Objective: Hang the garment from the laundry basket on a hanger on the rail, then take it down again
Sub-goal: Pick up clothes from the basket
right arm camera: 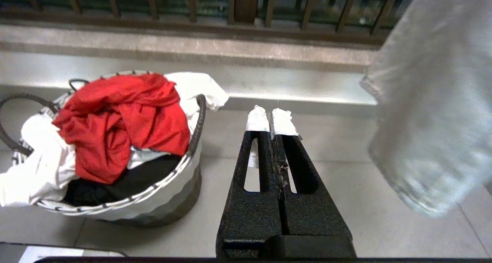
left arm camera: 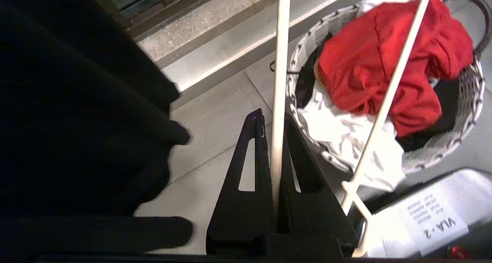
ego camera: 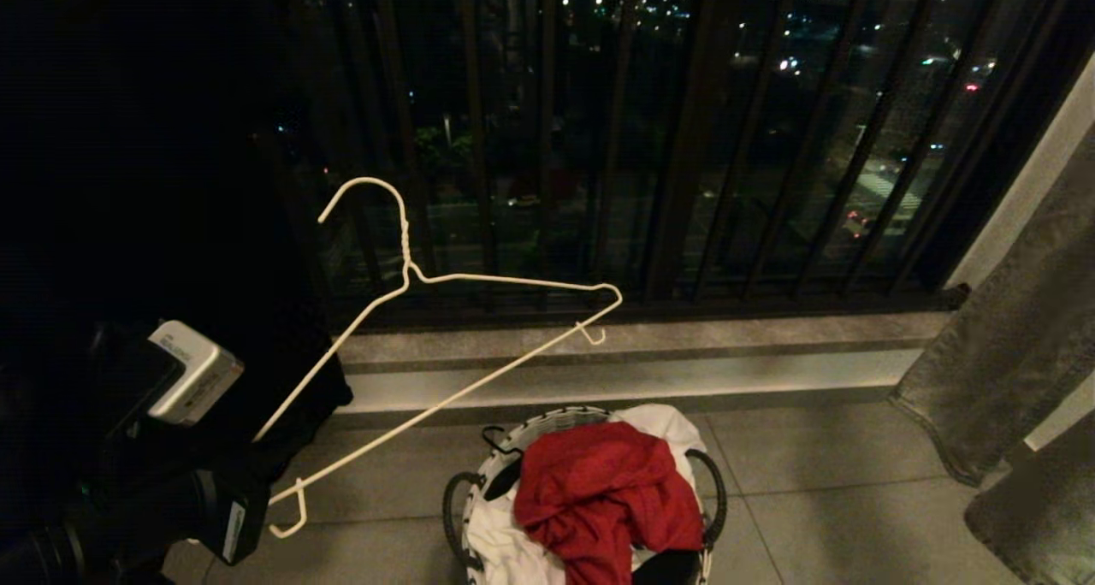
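Note:
The red garment (ego camera: 603,491) lies crumpled on top of the laundry basket (ego camera: 547,418) on the floor tiles. My left gripper (left arm camera: 273,119) is shut on one wire of the thin white hanger (left arm camera: 277,63). In the head view the hanger (ego camera: 405,247) slants up from the lower left, its hook uppermost, left of and above the basket. My right gripper (right arm camera: 271,119) is shut on nothing, its white-taped tips over the floor beside the basket (right arm camera: 153,193), in which the garment (right arm camera: 123,120) shows. The rail is out of view.
White cloth (ego camera: 505,542) and black cloth (right arm camera: 127,182) lie under the red one. A dark barred railing (ego camera: 684,140) on a stone ledge (ego camera: 642,341) closes the far side. Grey trouser legs hang at the right, black fabric (ego camera: 128,183) at the left.

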Available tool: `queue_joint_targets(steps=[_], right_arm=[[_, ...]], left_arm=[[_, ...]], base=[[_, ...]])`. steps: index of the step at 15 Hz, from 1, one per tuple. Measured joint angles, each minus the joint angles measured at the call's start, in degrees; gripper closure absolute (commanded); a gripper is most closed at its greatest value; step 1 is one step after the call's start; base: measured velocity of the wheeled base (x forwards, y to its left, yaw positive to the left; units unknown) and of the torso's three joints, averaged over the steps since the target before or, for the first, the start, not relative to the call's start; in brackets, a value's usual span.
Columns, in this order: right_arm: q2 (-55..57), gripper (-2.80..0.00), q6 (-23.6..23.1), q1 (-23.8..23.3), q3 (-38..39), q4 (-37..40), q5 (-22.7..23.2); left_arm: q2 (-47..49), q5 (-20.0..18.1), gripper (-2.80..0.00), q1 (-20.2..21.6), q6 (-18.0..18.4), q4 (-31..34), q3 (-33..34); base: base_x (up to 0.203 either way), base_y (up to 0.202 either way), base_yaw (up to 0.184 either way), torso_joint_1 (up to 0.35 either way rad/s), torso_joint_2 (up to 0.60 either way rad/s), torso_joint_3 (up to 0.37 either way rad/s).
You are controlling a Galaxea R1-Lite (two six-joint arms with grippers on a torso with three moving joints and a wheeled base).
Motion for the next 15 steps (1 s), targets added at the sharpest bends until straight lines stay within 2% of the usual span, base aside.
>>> queue_joint_targets(steps=[15], right_arm=[[0.00,0.00,-0.20,0.00,0.00,-0.02,0.01]], left_arm=[[0.21,0.17,0.00,0.00,0.15,0.27,-2.82]], base=[[0.000,0.000,0.000,0.004,0.00,-0.201]])
